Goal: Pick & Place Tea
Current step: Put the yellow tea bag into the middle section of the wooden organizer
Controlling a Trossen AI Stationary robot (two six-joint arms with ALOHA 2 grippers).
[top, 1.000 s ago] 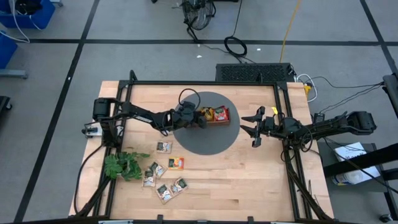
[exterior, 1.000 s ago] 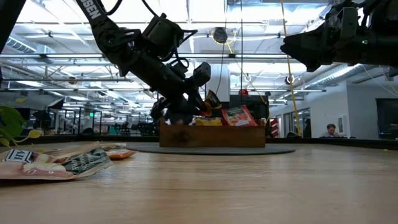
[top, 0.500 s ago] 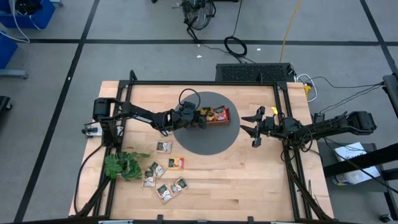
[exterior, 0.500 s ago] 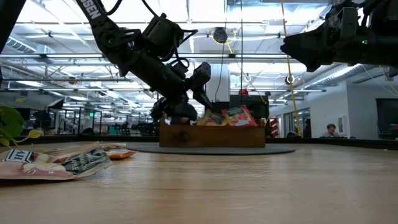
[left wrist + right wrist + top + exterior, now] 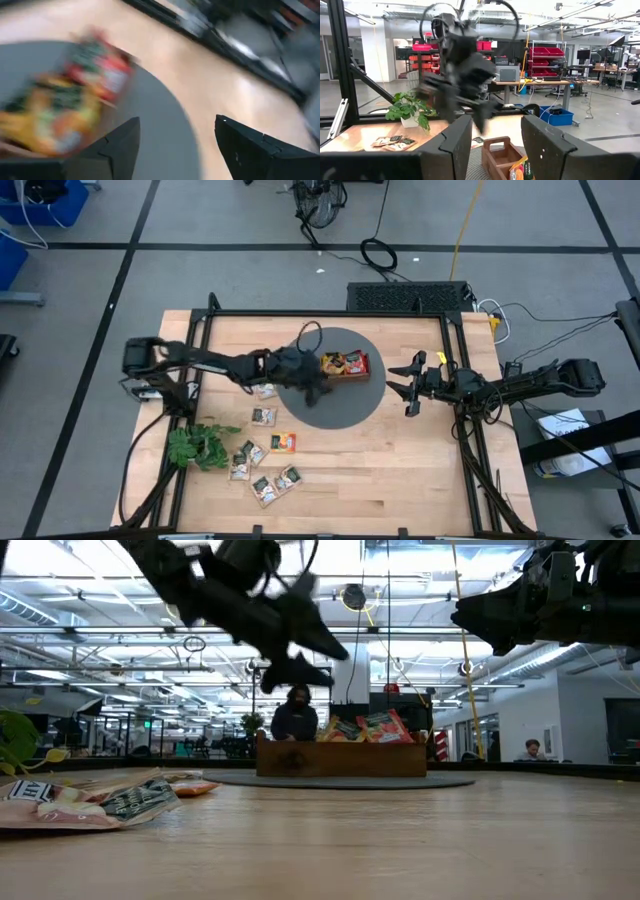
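A green potted plant stands at the table's left edge. Just to its right, about 7 loose tea sachets (image 5: 262,445) lie flat on the wood, their rectangular shape giving a long axis. The left gripper (image 5: 313,390) hangs over the grey round mat (image 5: 345,405), fingers spread apart and empty. Beside it, the wooden tray (image 5: 345,365) holds red and orange sachets standing on edge. The right gripper (image 5: 409,386) waits at the mat's right, fingers apart, empty.

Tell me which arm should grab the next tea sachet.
Left, probably. Its gripper is open and empty beside the tray, nearer the loose sachets; the right gripper hangs at the mat's far edge.
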